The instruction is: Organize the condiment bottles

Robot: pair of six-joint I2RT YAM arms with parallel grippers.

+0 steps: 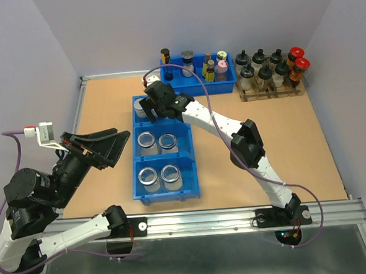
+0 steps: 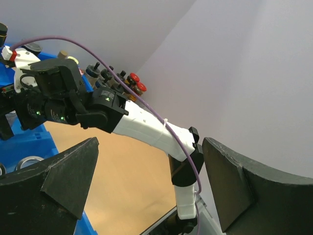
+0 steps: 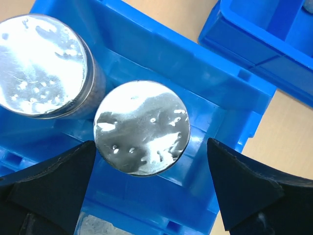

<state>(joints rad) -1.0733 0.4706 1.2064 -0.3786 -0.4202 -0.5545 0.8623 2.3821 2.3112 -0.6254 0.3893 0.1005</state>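
Right gripper (image 3: 151, 147) stood with jaws spread wide on either side of a lidded jar (image 3: 142, 128) in the far compartment of the blue tray (image 1: 166, 194). A second lidded jar (image 3: 41, 66) sat just beside it. Four open jars (image 1: 146, 141) occupied the middle and near compartments in pairs. Left gripper (image 2: 149, 147) hung left of the tray, jaws apart and empty.

We count six condiment bottles (image 1: 168, 141), all upright in a blue three-compartment tray (image 1: 165, 196), two side by side per compartment. In the compartment nearest the counter's near edge, the near-left jar (image 1: 149, 179) and near-right jar (image 1: 170, 175) are clear glass with silvery rims and open mouths. The middle-left jar (image 1: 146, 141) matches them, as does its right-hand neighbour. In the far compartment, the first lidded jar (image 3: 41, 66) stands against the left wall. The second lidded jar (image 3: 142, 128) stands just beside it. Both carry flat, pale, shiny lids.
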